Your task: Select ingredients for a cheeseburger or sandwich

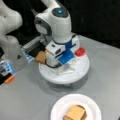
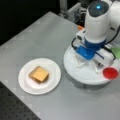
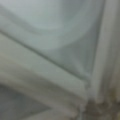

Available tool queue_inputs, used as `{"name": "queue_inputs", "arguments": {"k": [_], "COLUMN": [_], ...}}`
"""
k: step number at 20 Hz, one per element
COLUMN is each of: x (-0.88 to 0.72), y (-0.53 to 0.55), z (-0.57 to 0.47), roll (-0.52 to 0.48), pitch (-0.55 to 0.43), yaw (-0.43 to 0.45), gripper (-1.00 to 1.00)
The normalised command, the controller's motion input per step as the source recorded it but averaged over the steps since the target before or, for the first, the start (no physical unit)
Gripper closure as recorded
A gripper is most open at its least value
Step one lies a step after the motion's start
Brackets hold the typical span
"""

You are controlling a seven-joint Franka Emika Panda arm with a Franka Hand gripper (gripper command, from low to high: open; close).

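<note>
We see the hand (image 1: 60, 65) lowered into the white divided tray (image 1: 82, 70), close over its ridges; the wrist view shows only the white dividers (image 3: 62, 72) meeting, very near. Its fingers are spread. No writing or label can be read anywhere.

On the tray's rim lies the red disc (image 2: 110, 73), and a toast-brown bread square (image 1: 41, 57) sits at the tray's left edge in a front view. A green piece (image 2: 116, 52), perhaps the green square, shows behind the arm.

On the grey tabletop (image 2: 37, 40), apart from the tray, the white paper plate (image 2: 25, 82) carries the sandwich (image 2: 39, 74): a yellow-orange cheese square on something dark, over bread.
</note>
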Motion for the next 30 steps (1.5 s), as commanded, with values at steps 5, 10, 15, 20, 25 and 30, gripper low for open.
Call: {"name": "queue_inputs", "arguments": {"k": [5, 10, 15, 20, 25, 30], "x": [-0.28, -0.27, -0.27, -0.27, -0.27, -0.27], "y": [0.13, 0.10, 0.10, 0.10, 0.10, 0.10], "z": [-0.03, -0.06, -0.06, -0.06, -0.06, -0.06], "roll": [0.046, 0.053, 0.054, 0.054, 0.054, 0.054], "pitch": [-0.095, -0.091, -0.091, -0.091, -0.091, -0.091], "yaw": [0.005, -0.008, -0.011, -0.012, -0.012, -0.012], "gripper": [-1.00, -1.00, -1.00, -1.00, -1.00, -1.00]}}
